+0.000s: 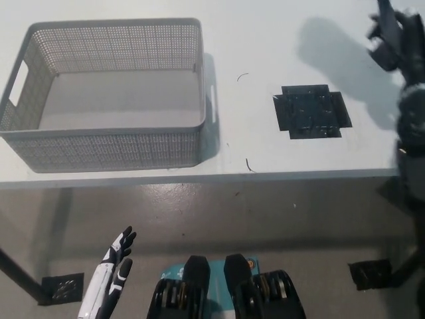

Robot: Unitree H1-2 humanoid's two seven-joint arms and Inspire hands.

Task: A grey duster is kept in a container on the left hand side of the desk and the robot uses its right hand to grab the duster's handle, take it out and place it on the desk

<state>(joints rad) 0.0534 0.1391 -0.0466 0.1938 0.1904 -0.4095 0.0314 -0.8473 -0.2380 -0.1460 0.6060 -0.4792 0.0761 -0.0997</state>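
My black right hand (pixel 396 41) is at the far right top of the head view, above the white desk (pixel 265 40). It is closed around a thin dark handle (pixel 384 9) that runs out past the top edge. The duster's fluffy grey head is out of the picture; only a broad shadow (pixel 332 46) lies on the desk to the left of the hand. The grey mesh container (pixel 106 143) stands on the desk's left side with nothing inside. My white left hand (pixel 109 279) hangs below the desk edge at the lower left, fingers apart and holding nothing.
A black cross-shaped tape mark (pixel 311 113) lies on the desk right of the container. A few short dark strands (pixel 248 165) lie near the front edge (pixel 199 178). Below it are the floor and a table leg (pixel 16 276).
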